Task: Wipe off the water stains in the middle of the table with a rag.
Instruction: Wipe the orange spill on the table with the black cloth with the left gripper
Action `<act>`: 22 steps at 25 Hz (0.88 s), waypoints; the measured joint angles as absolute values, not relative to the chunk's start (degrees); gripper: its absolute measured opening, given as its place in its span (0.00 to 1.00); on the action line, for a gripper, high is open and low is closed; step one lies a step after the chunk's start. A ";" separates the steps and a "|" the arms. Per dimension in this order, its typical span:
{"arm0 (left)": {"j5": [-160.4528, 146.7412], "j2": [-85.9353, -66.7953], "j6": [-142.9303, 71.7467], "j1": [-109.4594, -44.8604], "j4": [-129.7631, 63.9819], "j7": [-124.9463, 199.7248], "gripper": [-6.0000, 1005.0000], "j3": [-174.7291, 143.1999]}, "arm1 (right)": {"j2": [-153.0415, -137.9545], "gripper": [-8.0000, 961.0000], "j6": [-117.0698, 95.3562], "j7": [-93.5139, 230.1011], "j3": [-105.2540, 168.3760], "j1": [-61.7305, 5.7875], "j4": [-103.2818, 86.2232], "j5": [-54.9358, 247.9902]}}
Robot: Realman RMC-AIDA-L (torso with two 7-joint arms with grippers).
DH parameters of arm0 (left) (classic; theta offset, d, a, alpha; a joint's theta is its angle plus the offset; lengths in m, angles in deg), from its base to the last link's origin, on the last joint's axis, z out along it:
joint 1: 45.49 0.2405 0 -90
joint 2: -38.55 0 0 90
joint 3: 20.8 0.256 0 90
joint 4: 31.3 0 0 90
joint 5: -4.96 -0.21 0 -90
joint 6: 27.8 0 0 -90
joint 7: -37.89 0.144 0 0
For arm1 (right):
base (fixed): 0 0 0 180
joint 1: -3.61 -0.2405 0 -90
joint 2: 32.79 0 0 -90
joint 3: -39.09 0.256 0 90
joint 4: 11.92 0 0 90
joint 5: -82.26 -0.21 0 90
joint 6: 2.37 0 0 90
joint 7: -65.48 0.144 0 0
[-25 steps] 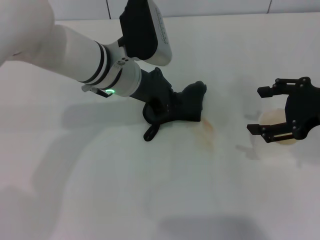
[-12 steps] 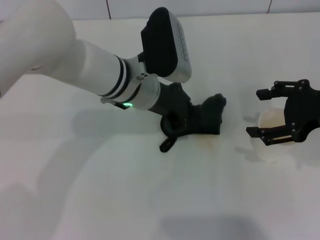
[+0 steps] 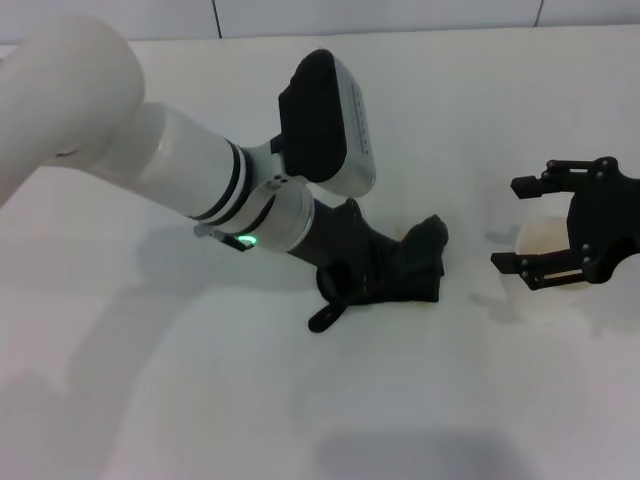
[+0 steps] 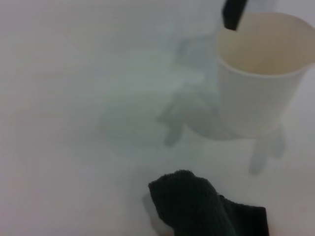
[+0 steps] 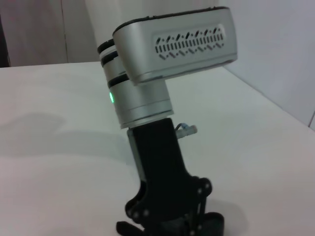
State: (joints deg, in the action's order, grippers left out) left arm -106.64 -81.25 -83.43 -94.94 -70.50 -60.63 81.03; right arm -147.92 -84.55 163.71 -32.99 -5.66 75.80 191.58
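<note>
My left gripper is shut on the dark rag and presses it onto the white table near the middle. The rag's loop tab trails toward me. The water stains are mostly hidden under the rag. The rag's front end also shows in the left wrist view. The right wrist view shows the left arm's wrist and its gripper from the side. My right gripper is open and hangs still at the right, over a white cup.
The white cup stands to the right of the rag's front end, with a short gap of bare table between them. One right fingertip shows above the cup's rim. A wall edge runs along the back.
My left gripper dragged the rag to the right over the orange-brown stain, which showed beside the rag a second ago, then shifted slightly back and toward me. The right gripper has not moved.
</note>
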 joint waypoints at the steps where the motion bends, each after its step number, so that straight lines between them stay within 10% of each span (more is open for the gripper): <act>1: -106.62 -81.25 -83.92 -94.81 -70.50 -60.58 0.08 81.04 | -147.93 0.89 -84.56 163.71 -32.99 -5.66 75.88 191.58; 22: -106.71 -81.09 -86.37 -94.72 -70.52 -59.54 0.08 80.67 | -147.83 0.89 -85.08 164.45 -31.91 -4.92 76.08 192.21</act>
State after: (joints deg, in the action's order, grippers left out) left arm -106.71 -81.09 -86.37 -94.72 -70.52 -59.54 80.67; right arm -147.83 -85.08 164.45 -31.91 -4.92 76.08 192.21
